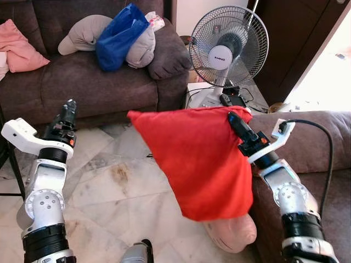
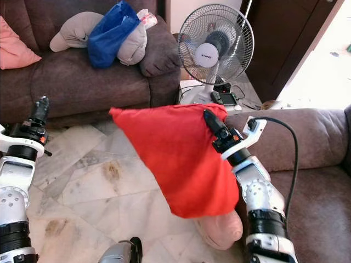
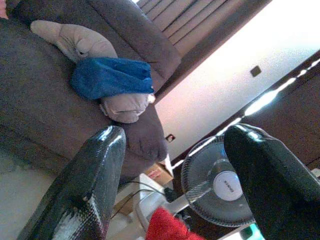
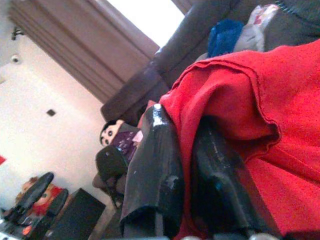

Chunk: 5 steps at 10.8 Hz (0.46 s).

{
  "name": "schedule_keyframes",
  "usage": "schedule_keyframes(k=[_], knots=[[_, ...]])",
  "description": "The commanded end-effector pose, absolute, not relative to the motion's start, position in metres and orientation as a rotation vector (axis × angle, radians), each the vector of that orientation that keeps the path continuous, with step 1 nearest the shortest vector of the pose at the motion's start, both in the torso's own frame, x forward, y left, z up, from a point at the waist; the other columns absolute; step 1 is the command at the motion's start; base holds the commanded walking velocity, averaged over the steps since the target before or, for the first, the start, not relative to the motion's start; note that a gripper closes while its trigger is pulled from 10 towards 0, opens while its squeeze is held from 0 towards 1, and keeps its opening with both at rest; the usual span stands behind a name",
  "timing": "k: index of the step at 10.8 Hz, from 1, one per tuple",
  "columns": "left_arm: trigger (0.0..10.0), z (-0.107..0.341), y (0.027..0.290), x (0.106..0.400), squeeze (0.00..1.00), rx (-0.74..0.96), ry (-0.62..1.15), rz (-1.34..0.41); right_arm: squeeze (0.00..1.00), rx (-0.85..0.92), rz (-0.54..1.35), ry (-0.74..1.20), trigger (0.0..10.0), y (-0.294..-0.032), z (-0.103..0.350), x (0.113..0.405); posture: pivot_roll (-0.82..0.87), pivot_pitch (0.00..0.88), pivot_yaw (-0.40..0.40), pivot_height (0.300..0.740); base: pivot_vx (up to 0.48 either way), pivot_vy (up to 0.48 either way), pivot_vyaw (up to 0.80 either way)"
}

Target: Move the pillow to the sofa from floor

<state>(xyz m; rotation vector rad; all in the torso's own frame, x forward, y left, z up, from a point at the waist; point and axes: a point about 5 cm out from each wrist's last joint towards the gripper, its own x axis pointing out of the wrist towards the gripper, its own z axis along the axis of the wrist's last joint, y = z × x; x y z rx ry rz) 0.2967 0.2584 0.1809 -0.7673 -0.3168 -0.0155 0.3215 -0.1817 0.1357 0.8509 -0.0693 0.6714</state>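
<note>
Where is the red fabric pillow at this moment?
In the eye views, the red fabric pillow hangs off the floor at centre, pinched at its top corner by the right claw, in front of the white pedestal fan.

Matt red cloth pillow [image 1: 197,159] is hanging creased above the glossy, veined pale marble floor [image 1: 126,186]; behind the floor, the dark brown sofa [image 1: 82,82] is showing napped fabric. Glossy black right gripper [image 4: 192,165] fingers are pinching the pillow's hemmed corner.
</note>
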Motion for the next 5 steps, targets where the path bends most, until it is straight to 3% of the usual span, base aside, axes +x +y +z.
schedule_keyframes(k=[1, 5], knots=[[10.0, 0.182, 0.261, 0.298, 0.00, -0.780, -0.315, -0.043, 0.00, 0.815, 0.828, -0.282, 10.0, -0.184, 0.181, 0.319, 0.14, 0.061, -0.063, 0.740, 0.000, 0.000, 0.00], [10.0, 0.180, 0.248, 0.300, 0.00, -0.802, -0.300, -0.143, 0.00, 0.808, 0.864, -0.299, 10.0, -0.182, 0.186, 0.315, 0.14, 0.066, -0.066, 0.740, 0.000, 0.000, 0.00]])
